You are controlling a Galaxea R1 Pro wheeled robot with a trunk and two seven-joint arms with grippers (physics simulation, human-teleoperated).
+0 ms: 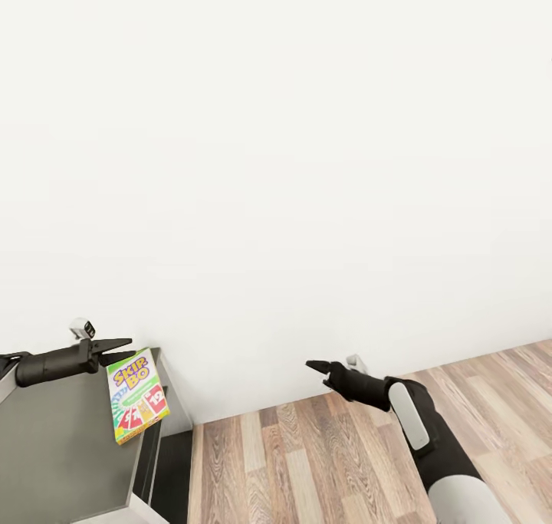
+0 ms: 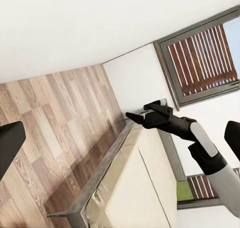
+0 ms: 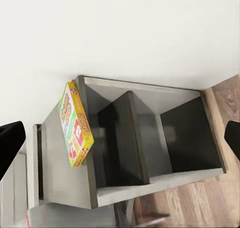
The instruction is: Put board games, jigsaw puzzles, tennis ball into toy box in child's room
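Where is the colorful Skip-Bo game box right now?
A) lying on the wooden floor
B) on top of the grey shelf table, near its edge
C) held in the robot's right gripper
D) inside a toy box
B: the Skip-Bo box rests on the top of the grey shelf table, near the edge by the wall, just past the tip of the left gripper; the right gripper hangs over the wooden floor with nothing in it.

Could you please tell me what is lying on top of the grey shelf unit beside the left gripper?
A Skip-Bo card game box lies flat on the grey shelf unit, at its corner nearest the wall, just beside the left gripper. Whatever lies under the box is covered. The compartments below look empty.
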